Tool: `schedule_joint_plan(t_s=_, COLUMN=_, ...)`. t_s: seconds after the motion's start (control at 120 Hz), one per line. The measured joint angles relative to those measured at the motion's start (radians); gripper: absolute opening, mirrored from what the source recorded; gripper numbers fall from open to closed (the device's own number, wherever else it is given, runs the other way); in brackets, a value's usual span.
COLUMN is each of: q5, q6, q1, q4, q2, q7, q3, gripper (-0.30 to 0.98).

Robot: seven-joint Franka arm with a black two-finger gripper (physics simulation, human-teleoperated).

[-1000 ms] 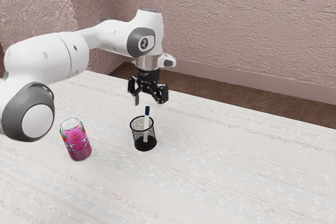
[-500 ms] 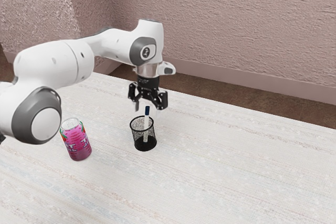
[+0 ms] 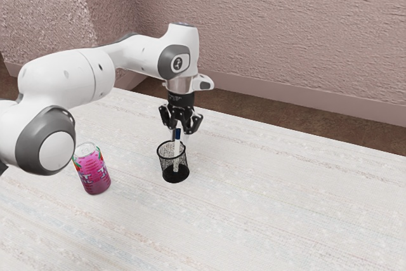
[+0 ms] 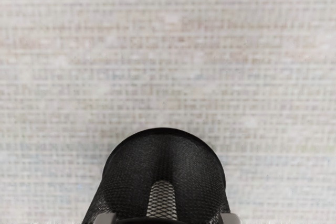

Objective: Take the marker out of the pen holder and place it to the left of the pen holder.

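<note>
From the exterior view's left: a pink can [image 3: 94,172], the mesh pen holder [image 3: 168,172], the marker [image 3: 177,151] inside it. Over it, the black gripper [image 3: 179,139] stands part-open, its 2 fingers astride the marker, apparently gripping nothing. Closing off-centre could knock the marker askew. It stands nearly upright, dark cap [image 3: 178,134] uppermost, long axis leaning slightly towards that view's right.

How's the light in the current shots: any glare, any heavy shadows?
Exterior view: soft, even light, gentle shading on the white arm, no strong cast shadow beside the can or pen holder, no obvious glare on the pale table. Wrist view: table evenly lit, the pen holder very dark against it.
</note>
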Motion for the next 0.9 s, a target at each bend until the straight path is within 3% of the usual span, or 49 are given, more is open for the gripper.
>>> schedule_joint_plan(t_s=0.208, q5=0.0, q6=-0.014, q1=0.0, q4=0.003, q2=-0.008, q7=-0.001, q3=0.001, gripper=0.0)
schedule_joint_plan(t_s=0.508, q5=0.011, q6=-0.031, q1=0.0, q4=0.004, q2=-0.021, q7=-0.003, q3=0.002, gripper=-0.06)
schedule_joint_plan(t_s=0.7, q5=0.019, q6=-0.097, q1=-0.001, q4=0.005, q2=-0.19, q7=-0.004, q3=0.012, gripper=-0.07)
schedule_joint_plan(t_s=0.9, q5=0.028, q6=-0.199, q1=0.001, q4=0.003, q2=-0.276, q7=0.0, q3=0.14, gripper=-0.07)
